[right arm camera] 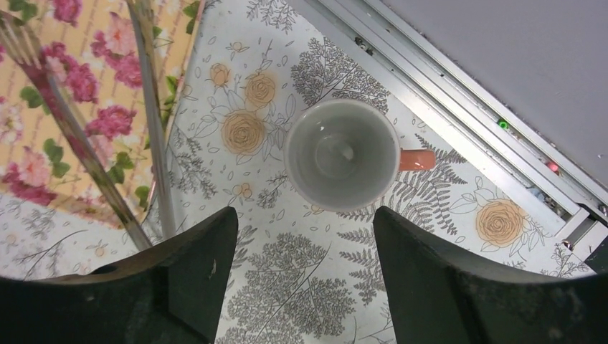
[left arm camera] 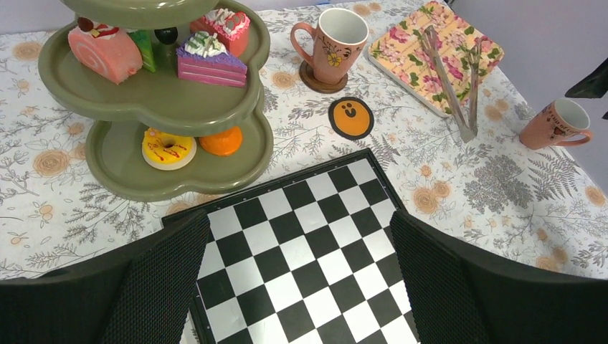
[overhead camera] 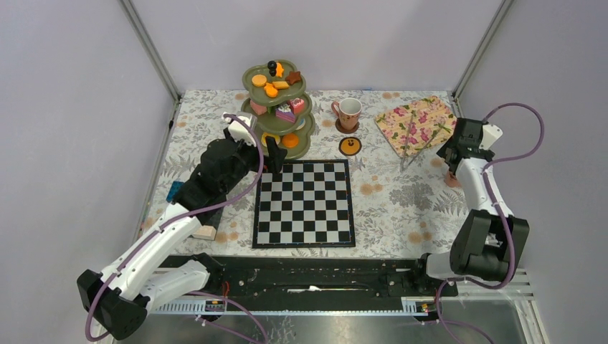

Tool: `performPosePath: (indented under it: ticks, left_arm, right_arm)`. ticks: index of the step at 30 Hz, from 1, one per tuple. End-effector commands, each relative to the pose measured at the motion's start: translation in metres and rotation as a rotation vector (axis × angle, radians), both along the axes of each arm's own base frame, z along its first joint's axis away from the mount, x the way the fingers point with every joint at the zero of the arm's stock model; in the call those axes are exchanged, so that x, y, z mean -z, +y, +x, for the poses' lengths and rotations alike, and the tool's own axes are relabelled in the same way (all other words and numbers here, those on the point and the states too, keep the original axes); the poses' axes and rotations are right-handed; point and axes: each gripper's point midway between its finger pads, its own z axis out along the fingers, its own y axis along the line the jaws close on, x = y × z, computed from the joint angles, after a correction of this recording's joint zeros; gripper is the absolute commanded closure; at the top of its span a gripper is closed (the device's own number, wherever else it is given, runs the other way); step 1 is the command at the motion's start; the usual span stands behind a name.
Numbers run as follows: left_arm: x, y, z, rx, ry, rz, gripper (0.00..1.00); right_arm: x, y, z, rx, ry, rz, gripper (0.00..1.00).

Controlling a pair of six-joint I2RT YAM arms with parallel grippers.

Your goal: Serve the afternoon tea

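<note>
My right gripper [right arm camera: 301,218], spread wide and empty, hangs over the upright cup [right arm camera: 342,154] on the counter [right arm camera: 287,308] at its 12 o'clock, handle toward 3 o'clock; the left gripper [left arm camera: 300,222], also wide, is well apart.

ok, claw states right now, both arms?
Left claw: open, holding nothing, over the chessboard.
Right claw: open, holding nothing, over the cup.

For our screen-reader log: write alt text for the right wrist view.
An empty cup stands upright on the floral tablecloth, just ahead of the open right end effector. Metal tongs lie across a flowered mat at left.
</note>
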Motion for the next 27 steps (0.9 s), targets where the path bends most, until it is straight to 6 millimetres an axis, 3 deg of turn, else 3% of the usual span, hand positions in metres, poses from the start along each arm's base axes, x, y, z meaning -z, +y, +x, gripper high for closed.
performPosePath:
  ticks: [1, 9, 16, 20, 23, 27]
  left_arm:
    - [-0.038, -0.006, 0.0, 0.018, -0.062, -0.066, 0.01]
    - [-0.058, -0.012, -0.009, 0.05, -0.051, -0.136, 0.01]
    - [-0.077, -0.011, -0.013, 0.059, -0.077, -0.158, 0.01]
    - [-0.082, -0.014, -0.011, 0.066, -0.082, -0.155, 0.01]
    - [-0.079, -0.015, -0.008, 0.066, -0.077, -0.149, 0.01]
    - [-0.067, -0.016, -0.006, 0.063, -0.057, -0.129, 0.01]
  right_arm:
    - [0.004, -0.014, 0.011, 0.047, 0.022, -0.041, 0.24]
    - [0.047, -0.013, 0.021, 0.025, 0.127, -0.005, 0.36]
    - [0.058, -0.013, 0.025, -0.006, 0.169, -0.002, 0.53]
    - [0.058, -0.014, 0.026, -0.032, 0.188, -0.016, 0.66]
    - [0.066, 0.0, 0.024, -0.079, 0.21, 0.054, 0.86]
    - [0.07, 0.013, 0.02, -0.129, 0.209, 0.103, 1.0]
